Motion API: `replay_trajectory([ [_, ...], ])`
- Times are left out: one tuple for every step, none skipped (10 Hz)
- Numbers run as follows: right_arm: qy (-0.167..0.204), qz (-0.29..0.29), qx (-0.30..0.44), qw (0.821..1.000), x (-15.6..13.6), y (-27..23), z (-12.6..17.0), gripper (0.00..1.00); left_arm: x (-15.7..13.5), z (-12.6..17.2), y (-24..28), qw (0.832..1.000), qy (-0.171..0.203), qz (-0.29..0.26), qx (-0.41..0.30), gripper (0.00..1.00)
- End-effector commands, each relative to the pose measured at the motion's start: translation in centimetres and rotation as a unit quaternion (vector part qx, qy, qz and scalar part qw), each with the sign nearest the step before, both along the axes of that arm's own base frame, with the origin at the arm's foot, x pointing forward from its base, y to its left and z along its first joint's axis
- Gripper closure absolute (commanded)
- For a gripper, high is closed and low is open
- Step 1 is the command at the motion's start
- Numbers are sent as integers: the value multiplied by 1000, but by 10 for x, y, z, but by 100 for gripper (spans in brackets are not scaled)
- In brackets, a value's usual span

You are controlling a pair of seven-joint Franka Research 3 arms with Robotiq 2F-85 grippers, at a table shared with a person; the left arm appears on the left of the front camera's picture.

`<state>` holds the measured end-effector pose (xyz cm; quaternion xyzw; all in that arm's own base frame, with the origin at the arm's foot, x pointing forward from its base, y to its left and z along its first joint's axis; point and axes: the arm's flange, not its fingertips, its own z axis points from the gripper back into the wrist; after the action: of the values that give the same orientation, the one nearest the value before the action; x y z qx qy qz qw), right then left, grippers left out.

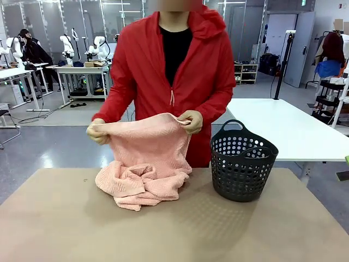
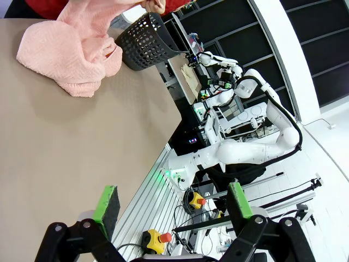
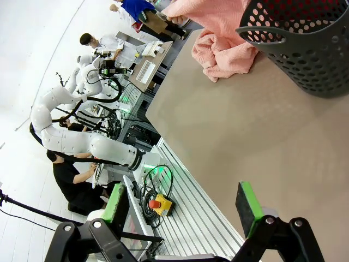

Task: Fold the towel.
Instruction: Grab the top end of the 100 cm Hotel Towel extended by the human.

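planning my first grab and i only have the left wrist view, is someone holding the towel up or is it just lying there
Observer: A person across the table holds the towel up by its top edge with both hands; its lower part lies bunched on the table.
Operator: ok and the right gripper, busy with anything
Observer: No. The right gripper is open with nothing between its fingers, by the table's near edge, far from the towel.
Operator: is the basket touching the towel
Observer: No. In the front view the basket stands upright beside the towel, on the robot's right, with a gap between them.
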<state>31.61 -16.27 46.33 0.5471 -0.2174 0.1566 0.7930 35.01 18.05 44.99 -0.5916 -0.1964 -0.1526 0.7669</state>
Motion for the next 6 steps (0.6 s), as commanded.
replay_trajectory([
  [-11,2,7,1000,2,-1,2,0,-1,0,1,1000,-7,-6,-4,0],
  [-11,2,7,1000,2,-1,2,0,-1,0,1,1000,-7,-6,-4,0],
  [-11,2,7,1000,2,-1,2,0,-1,0,1,1000,-7,-6,-4,0],
  [-11,2,7,1000,2,-1,2,0,-1,0,1,1000,-7,-6,-4,0],
  [-11,2,7,1000,2,-1,2,0,-1,0,1,1000,-7,-6,-4,0],
  [-11,2,7,1000,2,-1,2,0,-1,0,1,1000,-7,-6,-4,0],
])
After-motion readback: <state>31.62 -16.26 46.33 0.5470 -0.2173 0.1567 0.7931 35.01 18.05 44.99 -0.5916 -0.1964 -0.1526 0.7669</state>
